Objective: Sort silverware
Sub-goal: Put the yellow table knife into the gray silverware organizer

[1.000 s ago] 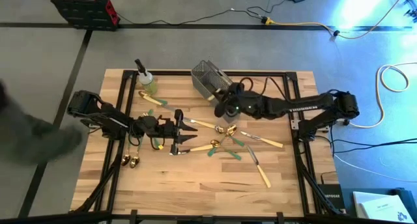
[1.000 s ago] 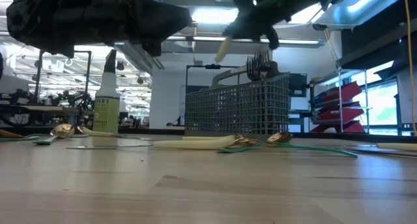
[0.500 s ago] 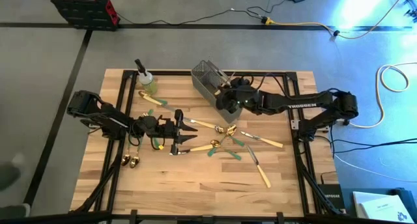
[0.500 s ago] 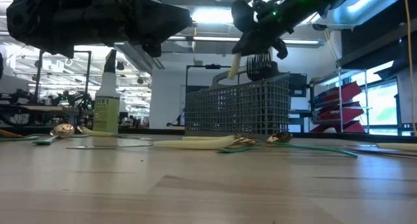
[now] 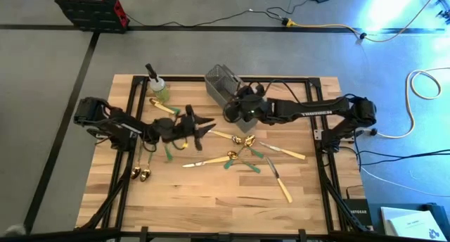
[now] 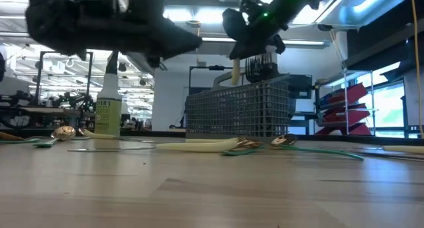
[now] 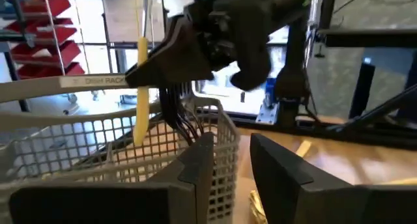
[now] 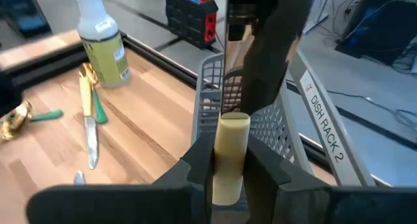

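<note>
Already my right tool (image 8: 229,160) grips a cream-handled utensil (image 8: 230,152) over the grey wire-mesh caddy (image 5: 223,87), while gold and green silverware (image 5: 242,149) awaits sorting on the wooden table (image 5: 211,200).

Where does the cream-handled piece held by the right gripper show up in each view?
High view: hidden under the right gripper at the wire caddy.
Low view: cream handle hanging above the caddy.
Left wrist view: cream handle over the caddy.
Right wrist view: cream handle between the fingers.
Shared landmark: the caddy.

cream-handled utensil (image 8: 229,155), grey mesh caddy (image 6: 238,112)
</note>
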{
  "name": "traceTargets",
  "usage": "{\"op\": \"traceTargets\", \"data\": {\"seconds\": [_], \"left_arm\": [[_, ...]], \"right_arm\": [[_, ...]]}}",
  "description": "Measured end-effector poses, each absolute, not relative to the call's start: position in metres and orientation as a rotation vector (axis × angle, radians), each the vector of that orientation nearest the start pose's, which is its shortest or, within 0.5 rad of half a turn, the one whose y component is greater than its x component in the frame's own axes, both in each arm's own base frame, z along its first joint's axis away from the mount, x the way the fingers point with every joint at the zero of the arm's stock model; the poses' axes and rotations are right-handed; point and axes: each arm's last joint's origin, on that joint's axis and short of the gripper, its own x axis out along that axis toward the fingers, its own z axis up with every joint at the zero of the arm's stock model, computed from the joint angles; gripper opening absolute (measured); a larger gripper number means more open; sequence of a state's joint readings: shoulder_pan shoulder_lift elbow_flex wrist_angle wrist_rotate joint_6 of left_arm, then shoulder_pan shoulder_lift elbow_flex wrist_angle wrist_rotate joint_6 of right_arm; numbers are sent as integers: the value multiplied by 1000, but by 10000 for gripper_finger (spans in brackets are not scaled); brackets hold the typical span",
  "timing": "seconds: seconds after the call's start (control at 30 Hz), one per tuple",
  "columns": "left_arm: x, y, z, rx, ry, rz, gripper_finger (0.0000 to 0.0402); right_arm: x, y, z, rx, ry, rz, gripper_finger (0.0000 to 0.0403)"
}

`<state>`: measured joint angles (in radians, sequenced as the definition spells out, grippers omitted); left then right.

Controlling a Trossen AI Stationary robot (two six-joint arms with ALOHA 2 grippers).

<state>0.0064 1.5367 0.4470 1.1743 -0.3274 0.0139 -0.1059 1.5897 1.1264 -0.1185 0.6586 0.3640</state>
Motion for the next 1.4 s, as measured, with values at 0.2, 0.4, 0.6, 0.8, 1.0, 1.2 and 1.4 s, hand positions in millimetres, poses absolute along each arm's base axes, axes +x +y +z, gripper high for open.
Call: {"op": "traceTargets", "data": {"seconds": [0.2,0.4,0.6,0.8,1.0,1.2,1.4], "left_arm": [[289,42,199,-22,-25,482,86],[298,56,211,92,4,453,86],[315,71,205,246,145,435,86],[320,79,200,286,170,428,86],[323,81,189,277,205,374,86],[337,88,186,234,208,422,86],[351,94,186,235,200,427,86]], "right_arm": [[348,-48,267,149,449,-890,36],[347,-47,268,169,433,-899,36],[345,-47,267,168,445,-915,40],[345,-47,266,163,453,-920,36],[344,-47,266,175,447,-926,46],[344,-47,267,183,442,-927,57],[344,-47,266,183,449,-922,60]]}}
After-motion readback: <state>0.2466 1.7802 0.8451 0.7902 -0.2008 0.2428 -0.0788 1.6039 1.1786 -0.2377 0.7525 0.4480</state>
